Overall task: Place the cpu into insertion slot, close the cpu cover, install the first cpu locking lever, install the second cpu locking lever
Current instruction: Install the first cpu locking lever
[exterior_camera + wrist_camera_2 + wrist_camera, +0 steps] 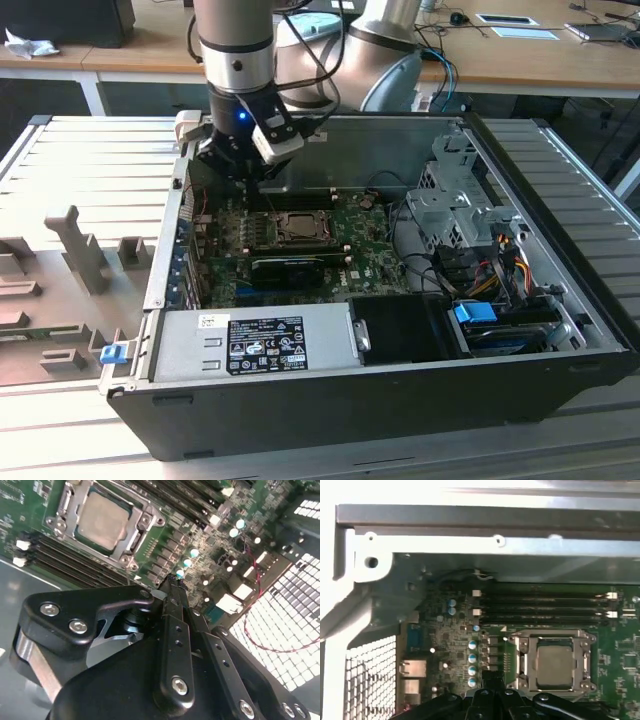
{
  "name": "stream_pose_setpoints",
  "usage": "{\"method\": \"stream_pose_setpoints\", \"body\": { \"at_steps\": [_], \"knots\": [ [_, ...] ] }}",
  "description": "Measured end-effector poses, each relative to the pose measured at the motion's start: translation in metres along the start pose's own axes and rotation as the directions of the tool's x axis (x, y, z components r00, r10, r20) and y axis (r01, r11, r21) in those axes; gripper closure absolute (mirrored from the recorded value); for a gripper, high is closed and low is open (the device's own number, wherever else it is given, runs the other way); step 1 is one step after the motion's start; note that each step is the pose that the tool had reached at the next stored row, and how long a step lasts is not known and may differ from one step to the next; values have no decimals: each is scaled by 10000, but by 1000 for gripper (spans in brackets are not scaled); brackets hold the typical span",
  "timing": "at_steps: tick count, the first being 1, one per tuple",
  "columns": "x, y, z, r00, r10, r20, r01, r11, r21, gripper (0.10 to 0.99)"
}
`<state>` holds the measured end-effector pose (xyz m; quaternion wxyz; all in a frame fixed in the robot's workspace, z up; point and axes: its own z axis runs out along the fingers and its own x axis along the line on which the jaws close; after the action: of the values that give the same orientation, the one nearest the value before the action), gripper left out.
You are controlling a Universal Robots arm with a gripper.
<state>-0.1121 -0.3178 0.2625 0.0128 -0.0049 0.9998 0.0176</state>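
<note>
Chip: the pale grey-silver square cpu (555, 664) lies flat inside the silvery-rimmed square insertion slot (514, 684), so it looks seated.
Cover: the thin silvery metal frame cpu cover (136, 541) is folded down around the chip.
Pincer: the black gripper (488, 679) is closed and empty. In the exterior view it hangs at the slot's eleven o'clock, which suits pressing rather than carrying.

Here's the cpu (102, 520): a pale grey metal face, matt and smooth. Framing it is the cpu cover (524, 664), brighter silvery metal with a soft sheen. The motherboard (620, 650) is green laminate, faintly glossy. The gripper (172, 587) reads as matt black, its screw heads shiny steel. The case wall (495, 545) is bare grey sheet metal, dull, with perforated metal mesh (370, 680) next to it. In the exterior view, at six o'clock of the board, the power supply box (190, 355) is plain grey metal with a glossy black label. The desk (90, 170) looks like ribbed pale metal.
</note>
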Motion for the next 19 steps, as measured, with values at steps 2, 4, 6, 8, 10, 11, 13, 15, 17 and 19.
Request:
{"method": "stream_pose_setpoints", "body": {
  "at_steps": [2, 4, 6, 8, 10, 11, 13, 15, 17, 19],
  "knots": [
    [2, 35, 9, 10000, -1, 0, 1, 10000, -1, 980],
    [2, 98, 21, 10000, 0, 0, 0, 10000, 0, 980],
    [2, 207, 45, 10000, -2, 0, 2, 10000, -1, 980],
    [1, 260, 57, 10000, -7, 0, 7, 10000, 0, 980],
    [-1, 307, 65, 10000, -15, 0, 15, 10000, 0, 980],
    [-12, 314, 67, 10000, -19, 0, 19, 10000, -2, 980],
    [-55, 316, 70, 10000, -19, -1, 19, 10000, -1, 980],
    [-102, 315, 72, 10000, -21, -1, 21, 10000, -1, 980],
    [-155, 315, 75, 10000, -19, -1, 19, 10000, -1, 980],
    [-307, 313, 88, 10000, -19, -1, 19, 10000, -2, 980]
  ]
}}
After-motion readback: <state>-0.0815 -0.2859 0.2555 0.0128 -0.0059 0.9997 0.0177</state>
